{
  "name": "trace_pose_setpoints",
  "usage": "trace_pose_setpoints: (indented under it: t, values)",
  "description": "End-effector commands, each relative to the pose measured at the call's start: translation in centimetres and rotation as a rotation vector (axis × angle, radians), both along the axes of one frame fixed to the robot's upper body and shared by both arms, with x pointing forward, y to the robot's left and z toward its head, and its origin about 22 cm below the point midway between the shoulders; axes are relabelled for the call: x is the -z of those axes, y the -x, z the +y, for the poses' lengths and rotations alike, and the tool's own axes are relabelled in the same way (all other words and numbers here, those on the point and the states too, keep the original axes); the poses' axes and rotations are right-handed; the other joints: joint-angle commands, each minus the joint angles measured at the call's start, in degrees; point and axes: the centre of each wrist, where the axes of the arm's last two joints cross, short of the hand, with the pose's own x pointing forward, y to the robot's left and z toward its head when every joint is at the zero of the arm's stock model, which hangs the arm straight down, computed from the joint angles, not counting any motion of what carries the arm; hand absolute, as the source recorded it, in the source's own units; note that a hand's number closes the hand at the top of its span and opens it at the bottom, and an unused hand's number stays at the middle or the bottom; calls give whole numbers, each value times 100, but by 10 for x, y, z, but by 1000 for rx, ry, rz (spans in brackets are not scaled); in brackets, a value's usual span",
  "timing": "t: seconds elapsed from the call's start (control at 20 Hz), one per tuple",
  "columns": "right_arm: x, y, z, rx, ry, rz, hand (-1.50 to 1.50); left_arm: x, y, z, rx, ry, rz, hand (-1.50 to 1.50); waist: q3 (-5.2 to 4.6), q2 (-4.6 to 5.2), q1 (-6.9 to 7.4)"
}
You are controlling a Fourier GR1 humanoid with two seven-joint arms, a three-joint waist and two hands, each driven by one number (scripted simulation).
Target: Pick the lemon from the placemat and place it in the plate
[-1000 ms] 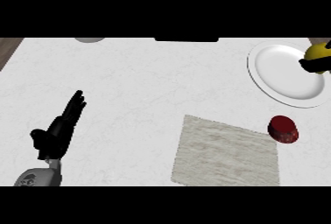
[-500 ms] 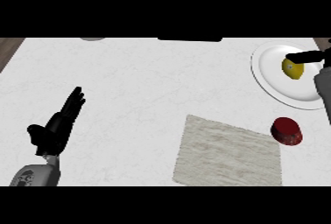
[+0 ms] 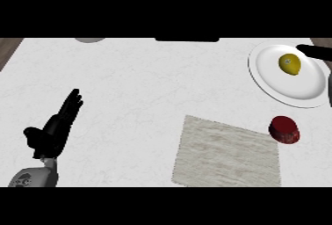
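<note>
1. While resting at the lower left, left hand (image 3: 55, 129) has fingers straight, holding nothing; it looks parked clear of the work.
2. Placemat (image 3: 227, 154) lies bare mid-counter, w/ a red object (image 3: 285, 129) just beside its right corner.
3. Lemon (image 3: 290, 64) sits in the plate (image 3: 272, 81), so the placing looks done.
4. Right hand (image 3: 313, 51) shows only a dark sliver at the plate's far rim, apart from the lemon; can't tell its state.
5. White marbled counter (image 3: 142, 79); wood strip at far left.

A kitchen is showing here: a white marbled counter (image 3: 149, 83) is carrying a white plate (image 3: 304, 94) holding a lemon (image 3: 290, 64), a woven placemat (image 3: 227, 154) and a small red cup (image 3: 284, 129).
</note>
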Motion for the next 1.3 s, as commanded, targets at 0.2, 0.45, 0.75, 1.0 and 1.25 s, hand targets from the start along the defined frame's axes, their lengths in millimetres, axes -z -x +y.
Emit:
trace_pose_setpoints:
  t: [0.2, 0.45, 0.75, 1.0, 1.25]
  values:
    - [31, 56, -62, -32, -153, -244, -150, 10, 19, 11, -28, -2, 1, 0, -7, -68, -187]
    - [54, 111, -94, -68, -124, -269, -150, 10, 14, -10, -38, -1, 35, 0, -16, -91, -251]
    - [79, 169, -127, -143, -96, -205, -150, 10, 11, -2, -38, -1, 24, 0, -15, -64, -186]
    - [78, 196, -144, -157, -97, -200, -150, 18, 10, -4, -25, 7, 19, 0, -15, -56, -158]
    - [126, 214, -127, -162, -75, -184, -150, 11, 19, 0, -24, -6, 16, 0, -14, -59, -144]
